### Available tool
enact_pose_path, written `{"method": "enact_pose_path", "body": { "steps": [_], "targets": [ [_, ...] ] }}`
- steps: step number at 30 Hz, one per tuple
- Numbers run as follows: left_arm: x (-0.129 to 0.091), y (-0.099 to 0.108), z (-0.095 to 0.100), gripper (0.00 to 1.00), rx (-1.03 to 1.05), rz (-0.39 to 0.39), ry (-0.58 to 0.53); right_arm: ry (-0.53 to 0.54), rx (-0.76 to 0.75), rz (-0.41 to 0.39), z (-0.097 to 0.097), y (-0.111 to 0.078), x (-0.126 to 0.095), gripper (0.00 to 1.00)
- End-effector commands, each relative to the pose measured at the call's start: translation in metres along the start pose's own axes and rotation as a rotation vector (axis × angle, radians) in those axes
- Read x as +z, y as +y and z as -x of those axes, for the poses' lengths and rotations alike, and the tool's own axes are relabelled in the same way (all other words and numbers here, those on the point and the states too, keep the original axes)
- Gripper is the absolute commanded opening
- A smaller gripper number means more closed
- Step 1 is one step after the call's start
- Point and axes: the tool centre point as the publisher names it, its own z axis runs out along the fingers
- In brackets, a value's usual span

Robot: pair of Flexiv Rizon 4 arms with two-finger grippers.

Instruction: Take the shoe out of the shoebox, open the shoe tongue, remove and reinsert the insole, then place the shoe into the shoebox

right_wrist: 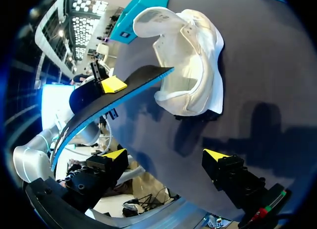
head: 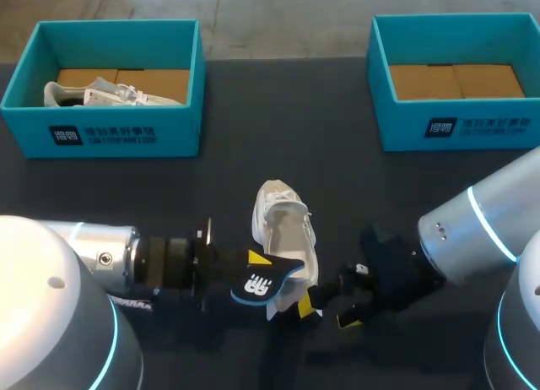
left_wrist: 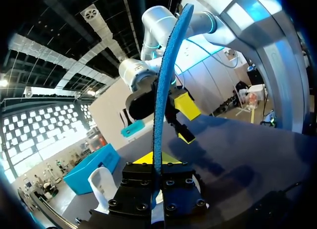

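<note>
edgewise, insole (left_wrist: 166,90) in left hand (left_wrist: 157,162)

Table (head: 278,128): dark, matte top
Far-left teal box (head: 169,135): holds a pale sneaker (head: 101,93) lying on its brown cardboard floor

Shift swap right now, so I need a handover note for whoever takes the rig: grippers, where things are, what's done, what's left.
left gripper: shut on the insole, whose free end is near the shoe's opening.
right gripper: open and empty, low beside the shoe's heel end.
shoe: on the table, front middle, out of its box; the opening looks spread.
right shoebox: empty.
left shoebox: holds a second white shoe.
Done: shoe is out, insole is removed.
Left: reinsert the insole, then put the shoe back in a shoebox, likely the empty right one.
</note>
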Motion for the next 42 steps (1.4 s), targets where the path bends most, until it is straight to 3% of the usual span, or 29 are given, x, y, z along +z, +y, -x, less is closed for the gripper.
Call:
{"method": "enact_pose_path", "body": {
  "steps": [1, 26, 42],
  "targets": [
    [0.004, 0.000, 0.001, 0.00, 0.000, 0.003, 0.002, -0.004, 0.001, 0.004, -0.001, -0.002, 0.001, 1.00],
    [-0.005, -0.019, 0.001, 0.00, 0.010, -0.012, -0.009, -0.004, 0.001, 0.004, -0.001, -0.002, 0.001, 1.00],
    [0.007, -0.020, -0.010, 0.00, 0.011, -0.035, 0.016, -0.004, 0.001, 0.004, -0.001, -0.002, 0.001, 1.00]
  ]
}}
